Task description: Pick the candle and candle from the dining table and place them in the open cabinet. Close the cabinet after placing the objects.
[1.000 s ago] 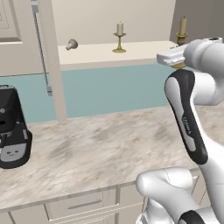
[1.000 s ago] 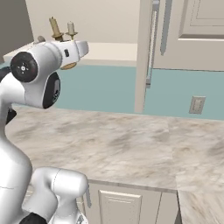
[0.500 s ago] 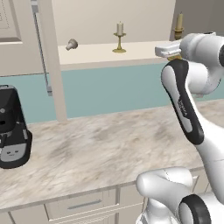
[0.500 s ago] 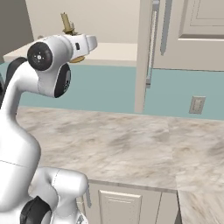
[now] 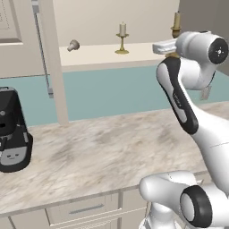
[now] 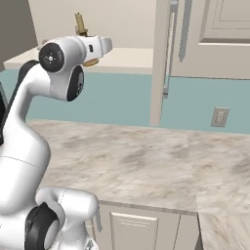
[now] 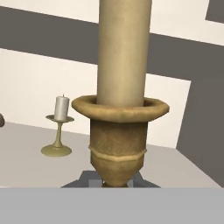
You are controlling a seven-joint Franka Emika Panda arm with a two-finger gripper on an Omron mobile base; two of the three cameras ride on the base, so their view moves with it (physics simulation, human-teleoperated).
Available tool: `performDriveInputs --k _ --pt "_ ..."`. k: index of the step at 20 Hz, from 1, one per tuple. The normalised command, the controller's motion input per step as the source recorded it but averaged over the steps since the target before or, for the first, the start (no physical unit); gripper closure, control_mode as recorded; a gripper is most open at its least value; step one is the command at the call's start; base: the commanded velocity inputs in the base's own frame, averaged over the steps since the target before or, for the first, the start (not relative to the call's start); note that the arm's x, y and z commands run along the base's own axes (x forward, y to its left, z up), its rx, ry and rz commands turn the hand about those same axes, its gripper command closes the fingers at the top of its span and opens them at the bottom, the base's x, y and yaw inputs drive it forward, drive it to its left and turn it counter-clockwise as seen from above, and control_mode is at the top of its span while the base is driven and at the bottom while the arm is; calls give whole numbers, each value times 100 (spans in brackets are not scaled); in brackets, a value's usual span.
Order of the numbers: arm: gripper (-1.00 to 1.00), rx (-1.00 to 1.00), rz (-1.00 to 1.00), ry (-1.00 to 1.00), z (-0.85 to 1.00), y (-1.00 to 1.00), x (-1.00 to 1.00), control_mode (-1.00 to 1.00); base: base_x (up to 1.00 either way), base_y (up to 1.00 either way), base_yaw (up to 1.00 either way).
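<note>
Upper left of left base view — cabinet door (image 5: 47,53) open. White candle (image 5: 122,38) upright mid-shelf (image 5: 89,56). Further right, tan candle (image 5: 176,24) at shelf's right end, fingers (image 5: 176,30) clamped shut on its brass holder. Judgement: light, stiff, top-heavy taper — grip low on holder, keep upright, release gently.

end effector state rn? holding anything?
End effector: shut on the tan candle, gripped low on its brass holder; white candle already stands on the cabinet shelf.
</note>
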Motion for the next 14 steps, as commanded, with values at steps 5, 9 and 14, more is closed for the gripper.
performDriveInputs --k 5,9,14 --pt "100 6 0 0 -4 0 32 -100 0 0 0" --pt "100 5 0 0 -6 0 27 -100 0 0 0" --pt "100 1 0 0 -7 0 28 -100 0 0 0"
